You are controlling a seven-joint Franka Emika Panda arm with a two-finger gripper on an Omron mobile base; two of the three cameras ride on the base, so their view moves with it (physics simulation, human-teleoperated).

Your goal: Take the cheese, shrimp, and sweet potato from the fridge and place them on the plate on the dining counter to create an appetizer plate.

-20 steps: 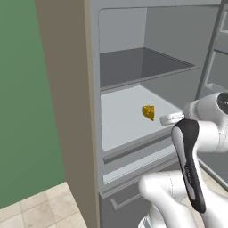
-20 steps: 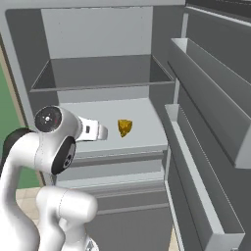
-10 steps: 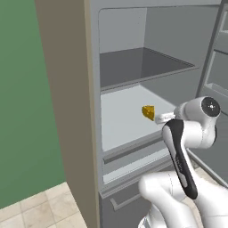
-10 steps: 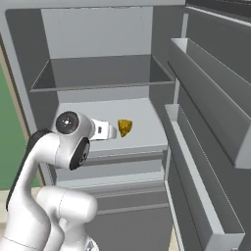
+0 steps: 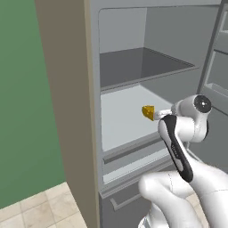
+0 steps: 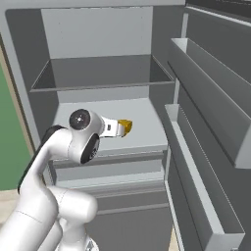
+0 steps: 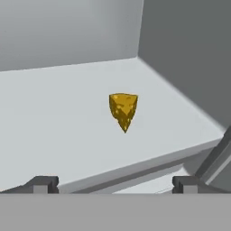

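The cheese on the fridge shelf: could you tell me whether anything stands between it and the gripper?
Nothing visible does. The cheese sits alone on the light grey shelf of the fridge, and the open gripper points straight at it from the shelf's front edge, apart from it.

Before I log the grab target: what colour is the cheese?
Yellow-orange with darker speckled holes; the cheese shows best in the hand view.

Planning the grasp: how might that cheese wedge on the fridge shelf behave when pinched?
The cheese looks like a stiff wedge, so it probably won't flop. Its tapered faces may let it squirt from the open tool. Lying flat, it could turn if nudged.
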